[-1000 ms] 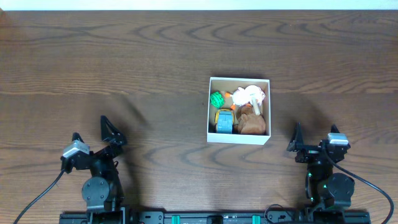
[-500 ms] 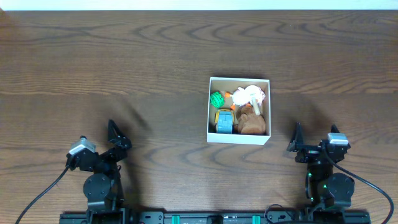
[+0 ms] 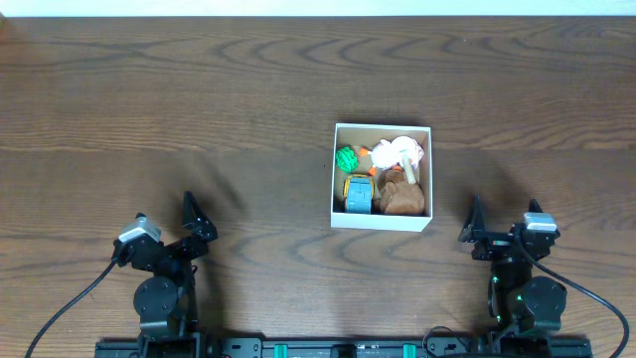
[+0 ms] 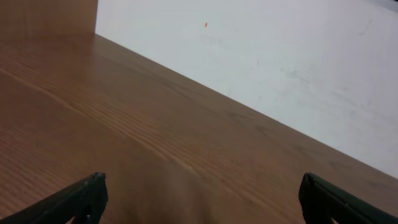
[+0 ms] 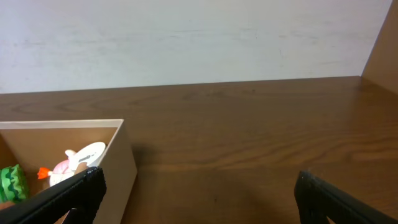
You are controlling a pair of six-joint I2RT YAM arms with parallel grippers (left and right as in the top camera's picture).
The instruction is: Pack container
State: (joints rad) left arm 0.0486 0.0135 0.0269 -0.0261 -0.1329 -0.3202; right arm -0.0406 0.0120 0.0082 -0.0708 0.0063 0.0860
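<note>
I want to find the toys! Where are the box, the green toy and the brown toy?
box [image 3: 382, 223]: overhead view, on its white near wall.
green toy [image 3: 347, 158]: overhead view, on its middle.
brown toy [image 3: 402, 198]: overhead view, on its middle.

We count one container [image 3: 382, 223], centre right of the overhead view. It holds four toys (a green toy [image 3: 346, 157], white toy [image 3: 402, 151], blue-and-yellow toy [image 3: 358, 192] and brown toy [image 3: 403, 197]; the orange bit [image 3: 366, 151] may be a fifth). There are two grippers: left gripper [image 4: 202, 190] and right gripper [image 5: 199, 183].
</note>
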